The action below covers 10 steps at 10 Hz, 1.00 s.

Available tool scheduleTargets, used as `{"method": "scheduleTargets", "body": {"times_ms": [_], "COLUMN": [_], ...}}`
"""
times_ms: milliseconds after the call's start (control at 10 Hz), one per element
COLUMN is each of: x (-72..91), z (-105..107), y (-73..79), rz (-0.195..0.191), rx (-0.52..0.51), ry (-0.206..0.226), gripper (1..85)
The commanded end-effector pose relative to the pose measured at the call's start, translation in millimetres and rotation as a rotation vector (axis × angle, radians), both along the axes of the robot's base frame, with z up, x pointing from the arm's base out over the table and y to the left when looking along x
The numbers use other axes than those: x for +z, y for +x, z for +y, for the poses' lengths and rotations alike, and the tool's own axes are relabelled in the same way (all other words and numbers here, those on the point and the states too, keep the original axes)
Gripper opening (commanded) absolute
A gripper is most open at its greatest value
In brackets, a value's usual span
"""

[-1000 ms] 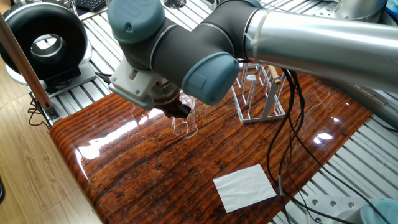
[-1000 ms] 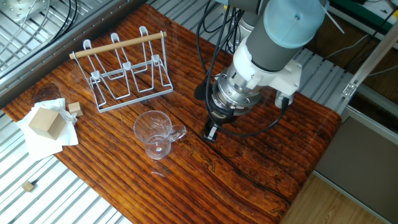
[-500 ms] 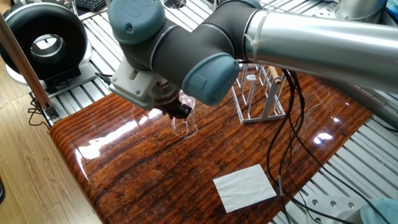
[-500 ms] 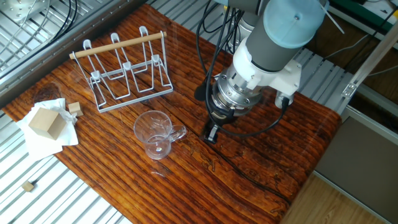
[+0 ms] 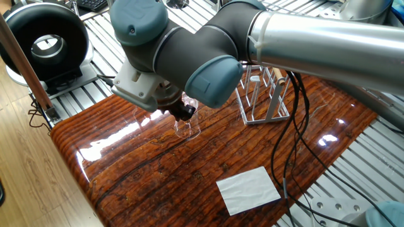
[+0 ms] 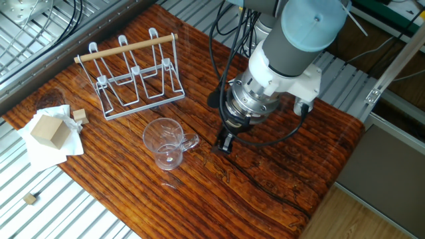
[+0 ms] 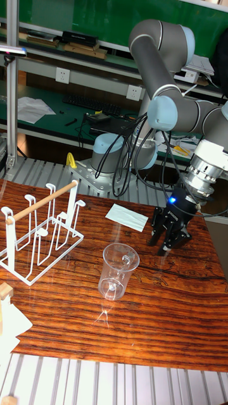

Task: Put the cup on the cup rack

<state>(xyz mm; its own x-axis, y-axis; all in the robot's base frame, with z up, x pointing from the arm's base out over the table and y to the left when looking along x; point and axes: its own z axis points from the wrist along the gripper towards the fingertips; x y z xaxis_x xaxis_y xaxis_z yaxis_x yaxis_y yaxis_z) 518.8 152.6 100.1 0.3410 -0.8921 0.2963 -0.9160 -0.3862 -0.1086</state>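
Observation:
The cup is a clear glass with a small side handle. It stands on the wooden table between the rack and the arm, and shows again in the tall fixed view as the cup. In one fixed view the wrist hides part of the cup. The cup rack of white wire with a wooden rod stands apart from the cup, also visible as the cup rack and the cup rack. My gripper hangs low over the table on the cup's handle side, open and holding nothing; the gripper is clear of the glass.
A white paper sheet lies near one table edge. A wooden block sits on crumpled white paper at another corner, with small blocks nearby. Black cables trail behind the arm. A round black device stands off the table.

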Motion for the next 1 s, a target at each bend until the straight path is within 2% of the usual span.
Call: {"method": "scheduleTargets", "body": {"times_ms": [0,500,700,900], "x": [1.4,-2.3,-4.1,-3.2], "z": [-3.8,-5.7,-1.3,-3.5], "y": [1.7,3.9,0.7,2.3], "rz": [-0.001,-0.004,0.003,-0.007], "rx": [0.015,0.027,0.005,-0.008], "ry": [-0.013,-0.023,0.0,-0.006], "gripper": [41.0,40.0,40.0,39.7]}}
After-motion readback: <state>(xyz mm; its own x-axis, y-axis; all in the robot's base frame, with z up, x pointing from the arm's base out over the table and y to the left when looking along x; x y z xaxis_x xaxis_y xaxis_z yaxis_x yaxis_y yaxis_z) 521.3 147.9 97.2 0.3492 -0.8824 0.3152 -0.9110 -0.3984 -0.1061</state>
